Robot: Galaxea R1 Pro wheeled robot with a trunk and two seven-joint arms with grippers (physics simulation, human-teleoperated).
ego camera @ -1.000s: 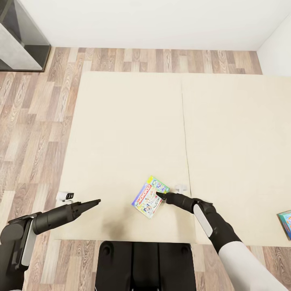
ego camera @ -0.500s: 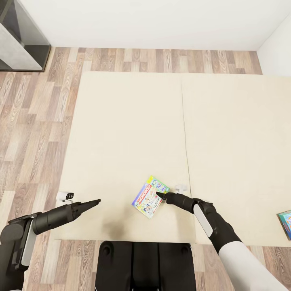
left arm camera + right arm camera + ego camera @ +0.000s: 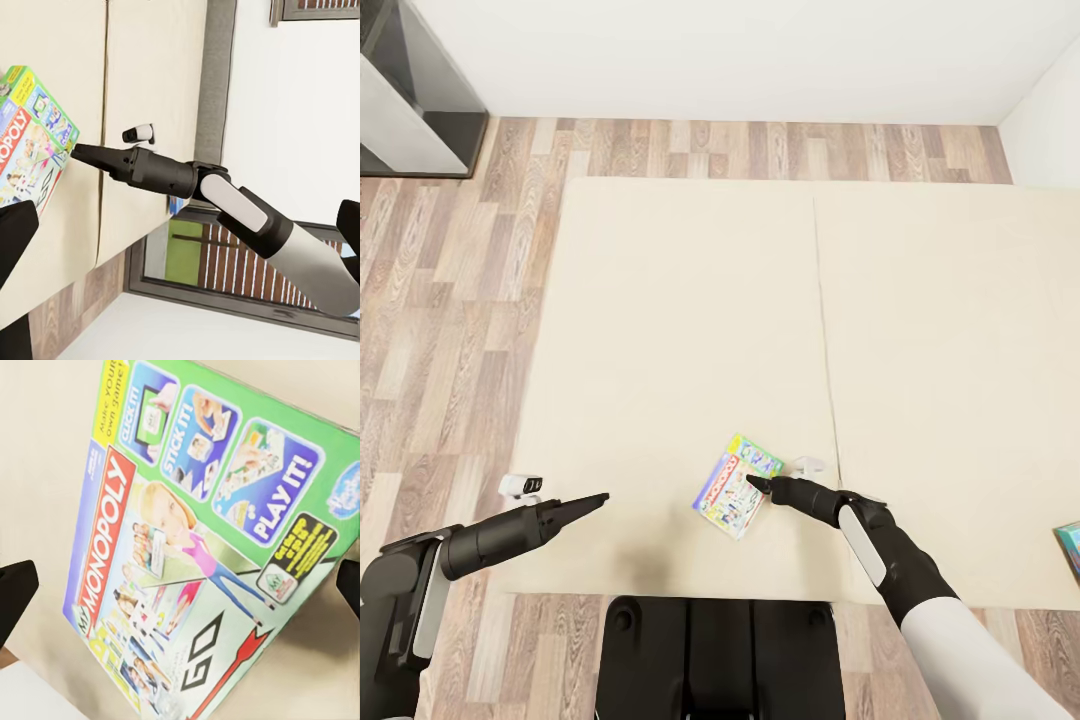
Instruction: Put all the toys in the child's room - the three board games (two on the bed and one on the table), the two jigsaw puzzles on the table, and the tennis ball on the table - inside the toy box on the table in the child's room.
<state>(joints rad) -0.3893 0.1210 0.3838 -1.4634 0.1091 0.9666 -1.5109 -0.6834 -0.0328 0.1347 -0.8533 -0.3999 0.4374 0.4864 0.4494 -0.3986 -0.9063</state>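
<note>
Right gripper point(image 3: 753, 484) reaches over the bed point(image 3: 680, 300), its tip at the near-right edge of the Monopoly box point(image 3: 736, 486), which lies flat and askew near the bed's front edge, just beside the seam between the two mattress halves. From the right wrist camera the box point(image 3: 202, 547) spreads between two dark fingertips point(image 3: 15, 589) set wide apart at either side, so the jaws stand open and hold nothing. Seen from the left wrist, the right gripper point(image 3: 79, 152) tapers to a point level with the box's edge point(image 3: 30, 142); whether it touches cannot be told.

Left gripper point(image 3: 592, 499) hangs idle over the bed's front-left corner, well apart from the box; its fingers look pressed together in the head view, though the left wrist camera shows dark pads at both edges of its picture, so its state cannot be told with certainty.

A second box point(image 3: 1069, 548) peeps in at the bed's far right front edge.

Judged by the pose, the step in hand is the pickup of the first bed game. Next, the open jaws probably need to straddle the thin edge of the box and close, perhaps after tipping or sliding it toward the bed's front edge, since it lies flat.
</note>
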